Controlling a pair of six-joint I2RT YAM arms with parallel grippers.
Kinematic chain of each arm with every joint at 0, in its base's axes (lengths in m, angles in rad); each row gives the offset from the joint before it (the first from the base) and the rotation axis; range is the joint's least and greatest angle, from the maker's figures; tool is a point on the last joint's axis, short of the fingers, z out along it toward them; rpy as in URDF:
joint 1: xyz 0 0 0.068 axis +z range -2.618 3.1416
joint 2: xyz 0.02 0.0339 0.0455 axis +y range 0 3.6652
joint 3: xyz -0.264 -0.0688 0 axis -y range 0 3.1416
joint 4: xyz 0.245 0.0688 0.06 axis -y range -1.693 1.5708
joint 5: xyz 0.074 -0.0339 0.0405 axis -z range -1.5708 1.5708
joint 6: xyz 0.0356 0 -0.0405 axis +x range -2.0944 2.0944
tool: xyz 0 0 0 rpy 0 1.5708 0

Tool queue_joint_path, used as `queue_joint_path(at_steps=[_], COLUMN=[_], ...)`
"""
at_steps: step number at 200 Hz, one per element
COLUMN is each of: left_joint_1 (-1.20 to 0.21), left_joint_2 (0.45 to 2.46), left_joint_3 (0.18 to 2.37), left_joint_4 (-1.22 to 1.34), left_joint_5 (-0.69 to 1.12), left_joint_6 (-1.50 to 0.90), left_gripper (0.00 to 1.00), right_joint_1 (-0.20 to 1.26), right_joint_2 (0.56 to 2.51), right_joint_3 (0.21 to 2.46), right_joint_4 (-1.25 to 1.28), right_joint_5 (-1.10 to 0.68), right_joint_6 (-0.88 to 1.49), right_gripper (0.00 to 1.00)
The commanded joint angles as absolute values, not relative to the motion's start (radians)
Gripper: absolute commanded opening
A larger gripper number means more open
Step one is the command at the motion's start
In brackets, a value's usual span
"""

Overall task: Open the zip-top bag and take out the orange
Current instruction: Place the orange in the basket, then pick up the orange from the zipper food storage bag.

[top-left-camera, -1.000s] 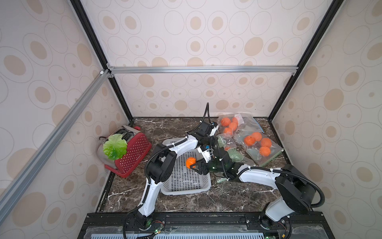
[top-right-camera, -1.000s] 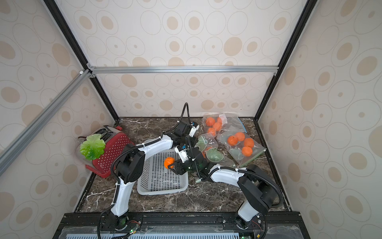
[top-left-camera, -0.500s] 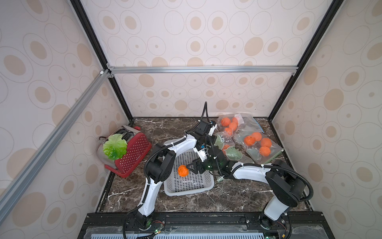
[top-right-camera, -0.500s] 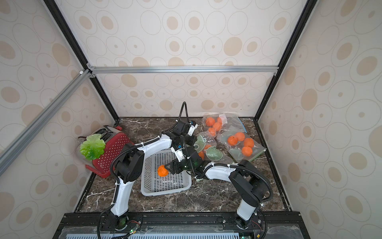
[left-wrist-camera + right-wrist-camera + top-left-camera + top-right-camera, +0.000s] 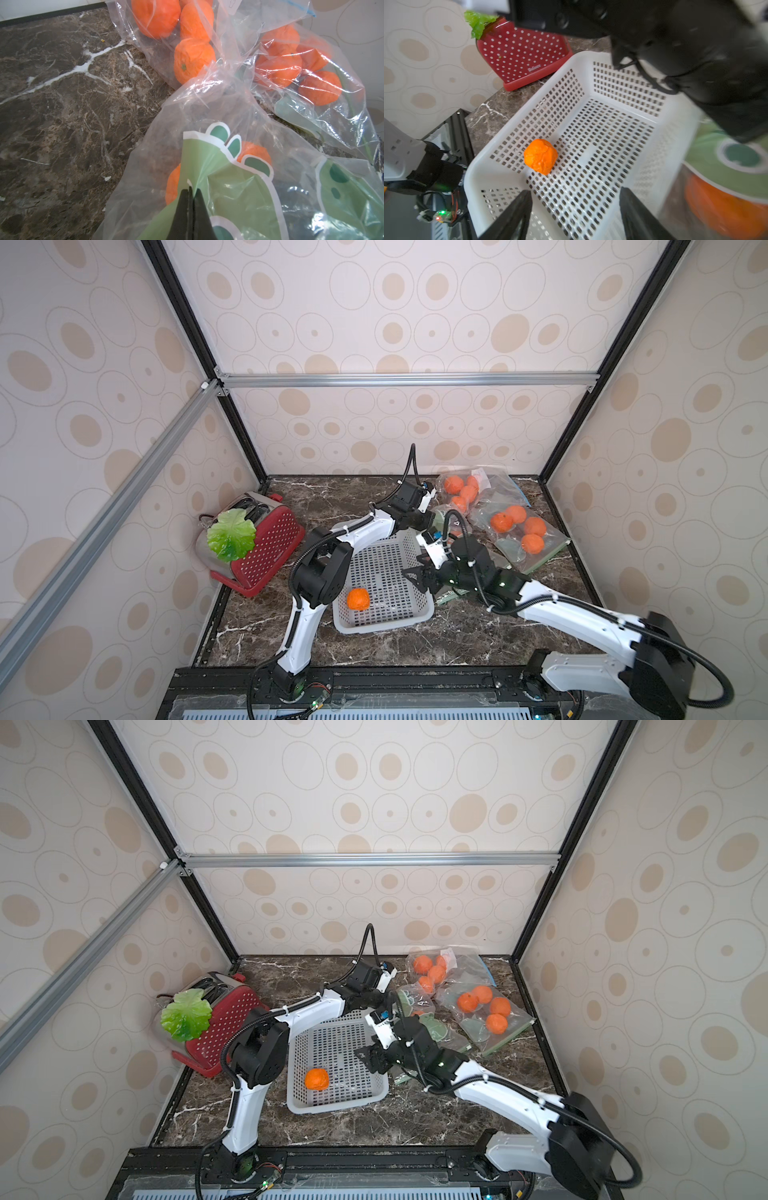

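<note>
Your orange (image 5: 358, 599) has dropped into the basket (image 5: 386, 623); right gripper (image 5: 574, 192) gapes empty, left gripper (image 5: 190, 192) pinches the bag (image 5: 239, 182).

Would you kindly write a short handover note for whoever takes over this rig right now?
Left gripper: shut on the zip-top bag.
Right gripper: open, empty, over the basket.
Done: one orange lies loose in the basket.
Left: a second orange shows inside the held bag; probably take it out too, then release the bag.
</note>
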State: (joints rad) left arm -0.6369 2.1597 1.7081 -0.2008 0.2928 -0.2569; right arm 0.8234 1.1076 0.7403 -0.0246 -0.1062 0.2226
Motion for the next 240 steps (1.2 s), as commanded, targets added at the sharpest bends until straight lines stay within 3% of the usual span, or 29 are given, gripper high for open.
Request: queue_joint_path(at_steps=[1, 31, 43, 76, 110, 131, 176, 240], left_joint_1=[-0.641, -0.642, -0.642, -0.641, -0.641, -0.642, -0.641, -0.642], left_joint_2=[2.119, 2.134, 2.131, 2.133, 2.132, 2.126, 2.123, 2.131], left_joint_3=[1.718, 1.732, 1.728, 1.733, 1.735, 1.732, 1.733, 1.743], left_joint_4=[-0.193, -0.211, -0.207, -0.213, -0.222, -0.219, -0.22, -0.231], left_joint_5=[0.294, 0.296, 0.298, 0.298, 0.296, 0.299, 0.311, 0.311], left_joint_6=[-0.244, -0.243, -0.244, -0.242, -0.239, -0.241, -0.244, -0.239], left_gripper=[0.0, 0.0, 0.0, 0.0, 0.0, 0.0, 0.0, 0.0], right_joint_1=[0.821, 0.821, 0.821, 0.828, 0.827, 0.825, 0.777, 0.712], right_joint_2=[0.958, 0.8, 0.793, 0.901, 1.081, 1.103, 1.097, 1.018], right_joint_3=[0.676, 0.665, 0.68, 0.751, 0.788, 0.727, 0.647, 0.555], right_joint_4=[-0.345, -0.632, -0.74, -0.868, -0.955, -0.844, -0.577, -0.272], right_joint_5=[0.119, 0.191, 0.209, 0.236, 0.446, 0.542, 0.497, 0.42], right_joint_6=[0.246, 0.397, 0.449, 0.551, 0.64, 0.662, 0.617, 0.572], right_gripper=[0.63, 0.43, 0.41, 0.3, 0.23, 0.17, 0.16, 0.24])
